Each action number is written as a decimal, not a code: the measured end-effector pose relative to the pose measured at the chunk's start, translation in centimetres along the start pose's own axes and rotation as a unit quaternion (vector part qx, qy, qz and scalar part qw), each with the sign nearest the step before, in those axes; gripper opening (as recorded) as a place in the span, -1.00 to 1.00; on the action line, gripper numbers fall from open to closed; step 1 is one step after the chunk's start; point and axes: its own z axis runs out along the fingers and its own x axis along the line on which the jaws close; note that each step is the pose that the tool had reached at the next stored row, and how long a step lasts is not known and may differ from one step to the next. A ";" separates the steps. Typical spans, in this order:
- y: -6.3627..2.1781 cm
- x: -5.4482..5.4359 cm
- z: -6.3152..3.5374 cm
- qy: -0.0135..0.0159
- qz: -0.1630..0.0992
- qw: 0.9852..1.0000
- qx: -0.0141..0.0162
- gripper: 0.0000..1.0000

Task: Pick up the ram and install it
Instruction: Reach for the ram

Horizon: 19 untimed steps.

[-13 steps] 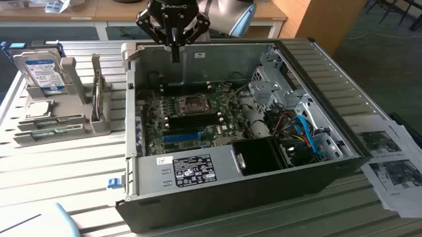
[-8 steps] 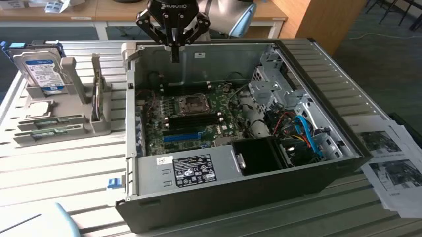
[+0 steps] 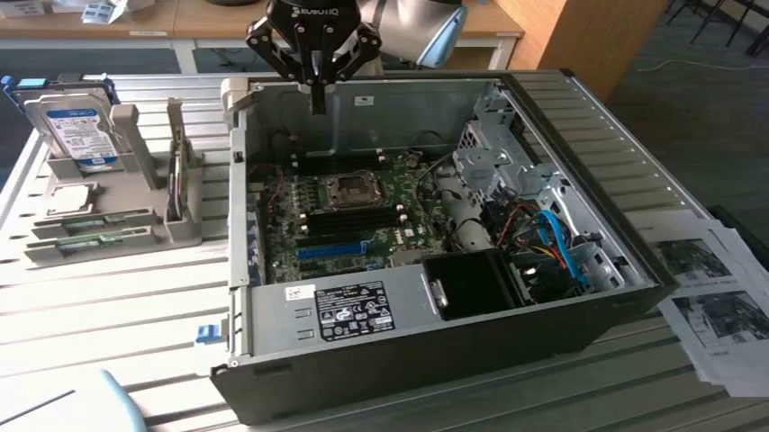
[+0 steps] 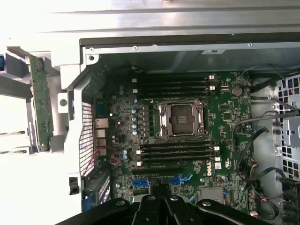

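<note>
Nothing done so far: hovering over the computer case (image 3: 607, 184), pressing the fingers of the gripper (image 3: 317, 101) together (nothing between them), leaving the ram (image 4: 41, 101) standing in its rack (image 3: 142, 148).

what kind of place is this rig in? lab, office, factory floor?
Probably a lab or workshop bench for PC assembly: an open computer case on a slatted table, a grey parts stand holding a hard drive, and wooden desks behind.

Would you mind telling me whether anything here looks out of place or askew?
Nothing looks damaged or spilled. Only the printed sheets at the exterior view's right lie fanned unevenly beside the computer case.
</note>
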 end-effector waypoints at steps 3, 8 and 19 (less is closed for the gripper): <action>-0.02 0.3 0.00 0.000 0.000 1.000 0.000 -0.81; -0.07 1.0 -0.01 0.000 0.000 1.000 0.000 -0.81; -0.21 2.8 -0.04 0.000 0.000 1.000 0.000 -0.81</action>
